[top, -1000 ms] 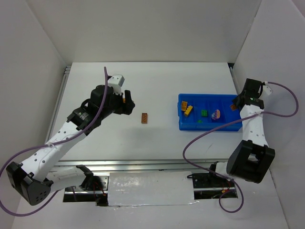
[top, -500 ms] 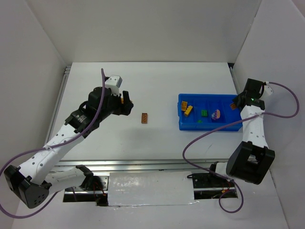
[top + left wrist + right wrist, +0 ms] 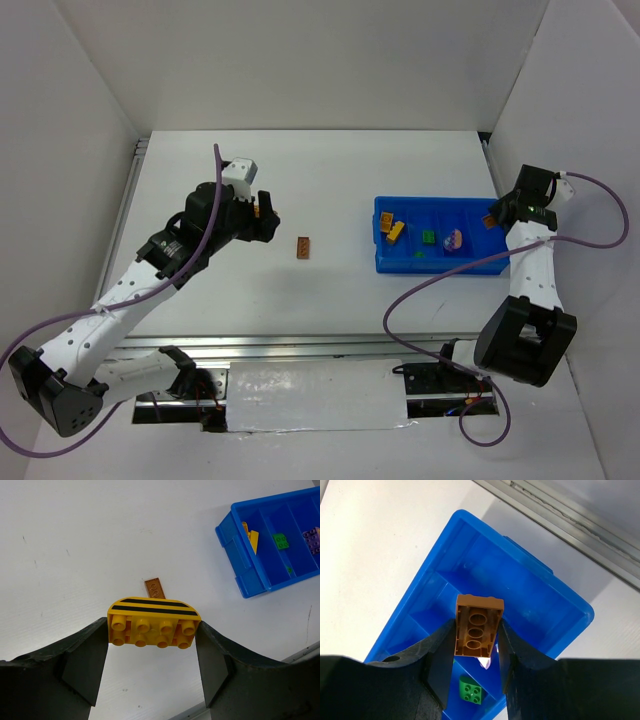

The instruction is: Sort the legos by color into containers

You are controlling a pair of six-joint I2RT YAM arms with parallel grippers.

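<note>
Clamped between the left jaws by its two short ends: a yellow brick point(image 3: 154, 622), black-striped, studs toward the wrist camera. Held off the bench point(image 3: 330, 180), well left of the tray point(image 3: 240, 570). Probably gripped this way so the long flat base can go down first. Probably bound for the tray's left-end compartment, where other yellow pieces point(image 3: 392, 228) lie.

Clamped between the right jaws by its long sides: a brown brick point(image 3: 477, 626), hollow underside toward the camera. Hanging over the tray's right end. Seemingly lined up for the end compartment beyond the green brick point(image 3: 470, 690) and purple brick point(image 3: 454, 239); no brick seen in that compartment. Exact cell under the brick hard to tell from the wrist view.

Left loose on the bench: a flat brown plate point(image 3: 303, 247), between the left arm and the tray, touching neither.

Plenty of open bench for the left arm's crossing, with only the plate near the path and lying low. Far tighter on the right: tray set near the side wall, arm folded in beside it, purple cable looping over the tray's near wall. Low dividers, so little lift needed between cells.
</note>
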